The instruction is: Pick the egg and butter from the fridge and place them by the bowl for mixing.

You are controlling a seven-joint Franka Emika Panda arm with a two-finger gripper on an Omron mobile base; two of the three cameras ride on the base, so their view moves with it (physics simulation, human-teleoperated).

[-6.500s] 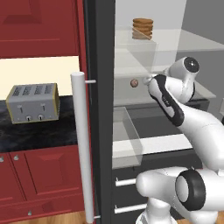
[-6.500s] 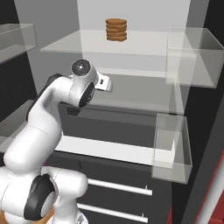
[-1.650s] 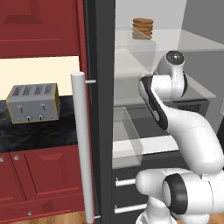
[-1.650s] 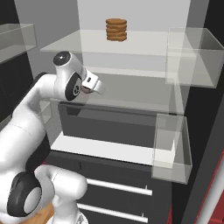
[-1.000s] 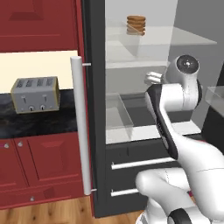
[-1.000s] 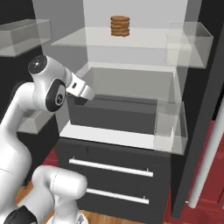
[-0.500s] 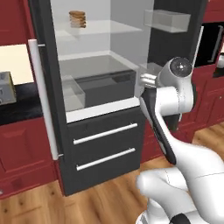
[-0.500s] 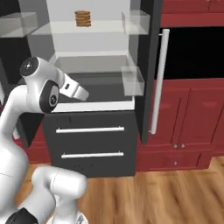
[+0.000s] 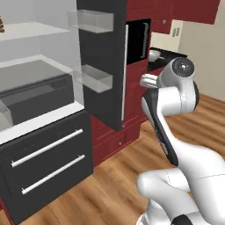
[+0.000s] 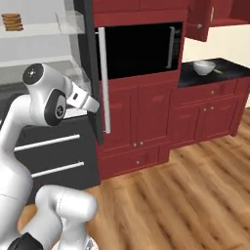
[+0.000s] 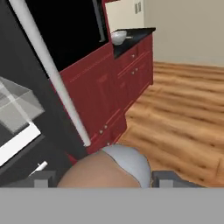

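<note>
- Gripper (image 11: 105, 180): jaws closed about the egg (image 11: 103, 168), brownish-pink, seated between the tips.
- Bowl (image 10: 204, 67): on the dark surface (image 10: 230, 65), well apart from the gripper.
- Handling: carry level with a gentle grip; set the egg beside the bowl, not inside.
- Fridge (image 9: 103, 88): door open.

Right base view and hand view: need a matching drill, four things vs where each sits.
Things:
1. egg
2. bowl
3. stack of tan discs
4. white bar handle

Places:
A. on the black counter
B. upright on the open door of the fridge
C. in the gripper
D. on a high fridge shelf

Pairs: 1-C, 2-A, 3-D, 4-B
</note>
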